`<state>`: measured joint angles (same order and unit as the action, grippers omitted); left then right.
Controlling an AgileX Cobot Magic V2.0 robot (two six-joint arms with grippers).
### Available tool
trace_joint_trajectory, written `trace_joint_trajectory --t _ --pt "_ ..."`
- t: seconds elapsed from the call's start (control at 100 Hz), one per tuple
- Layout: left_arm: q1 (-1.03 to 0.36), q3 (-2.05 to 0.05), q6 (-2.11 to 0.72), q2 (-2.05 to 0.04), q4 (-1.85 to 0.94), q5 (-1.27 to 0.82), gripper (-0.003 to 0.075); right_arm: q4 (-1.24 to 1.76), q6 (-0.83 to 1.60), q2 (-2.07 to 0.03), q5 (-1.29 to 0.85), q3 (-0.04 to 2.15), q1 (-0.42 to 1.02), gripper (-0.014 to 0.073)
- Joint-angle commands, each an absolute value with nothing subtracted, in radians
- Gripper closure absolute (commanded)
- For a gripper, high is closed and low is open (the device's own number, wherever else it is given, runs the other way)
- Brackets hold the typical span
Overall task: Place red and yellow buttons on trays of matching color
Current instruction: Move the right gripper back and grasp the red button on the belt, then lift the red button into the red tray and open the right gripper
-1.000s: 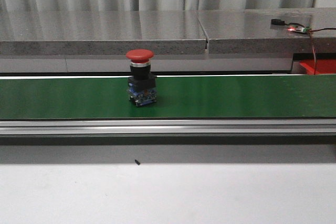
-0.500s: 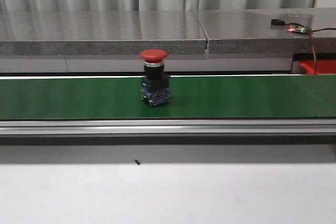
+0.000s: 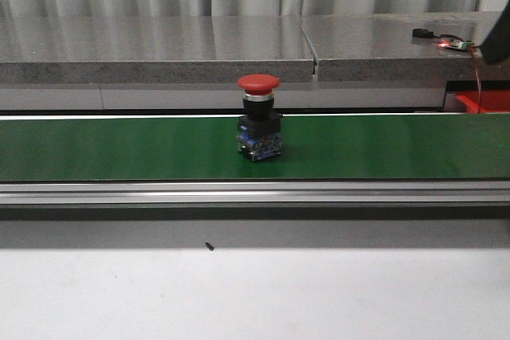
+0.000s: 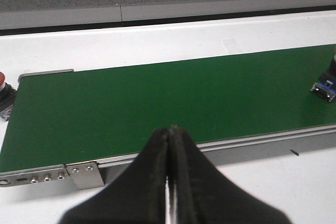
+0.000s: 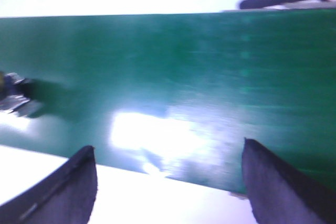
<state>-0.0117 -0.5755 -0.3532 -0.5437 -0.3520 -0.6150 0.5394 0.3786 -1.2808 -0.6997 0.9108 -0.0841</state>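
Starting nearest, lower part of the front view: bare white tabletop [image 3: 255,300], one small dark speck [image 3: 209,246] on it, then the silver rail of the conveyor.

Beyond that, across the middle of the frame: green belt [image 3: 119,149], carrying a red button [image 3: 259,117] upright, mushroom cap on top, black body and blue base below, just right of centre. No yellow button seen anywhere. At the far left edge of the left wrist view, a sliver of what may be another red button [image 4: 3,85] off the belt's end; too little showing to be sure.

Left end effector [image 4: 169,182]: fingers pressed together, holding nothing, hanging over the near edge of the belt. Right end effector [image 5: 168,182]: fingers spread wide, empty, over the belt; view blurred. A dark shape at the upper right edge of the front view, probably the right arm [image 3: 498,41].

Farthest back: grey stone ledge [image 3: 159,45], a red tray [image 3: 484,101] at the right edge behind the belt, a lit circuit board [image 3: 450,43] above it, pale curtain behind.

Step in hand, as judged: approach to the pick, nothing grasped yet. Next move likely calls for timing the open right end effector down around the button's body while the belt carries it, then lifting across to the red tray.

Compared with one second ago: button carried rightward along the belt from left of centre; dark shape at upper right newly arrived.
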Motion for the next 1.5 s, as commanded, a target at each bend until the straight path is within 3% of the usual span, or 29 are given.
trace_joint_trajectory --t 0.0,0.58,0.98,1.33,1.49 --pt "-0.018 -0.601 -0.347 -0.547 -0.381 -0.546 0.0739 0.55 0.397 -1.296 -0.771 1.012 -0.056 0.0022" --pt "-0.018 -0.601 -0.347 -0.547 -0.381 -0.546 0.0739 0.514 0.633 -1.568 -0.942 1.299 0.198 0.0022" --pt "-0.018 -0.601 -0.347 -0.547 -0.381 -0.546 0.0739 0.519 0.639 -1.724 -1.04 1.494 0.24 0.0022" --pt "-0.018 -0.601 -0.347 -0.547 -0.381 -0.546 0.0739 0.54 0.678 -1.799 -1.009 1.525 0.27 0.0022" --pt "-0.018 -0.601 -0.347 -0.547 -0.381 -0.546 0.0739 0.554 0.678 -1.816 -0.997 1.525 0.27 0.0113"
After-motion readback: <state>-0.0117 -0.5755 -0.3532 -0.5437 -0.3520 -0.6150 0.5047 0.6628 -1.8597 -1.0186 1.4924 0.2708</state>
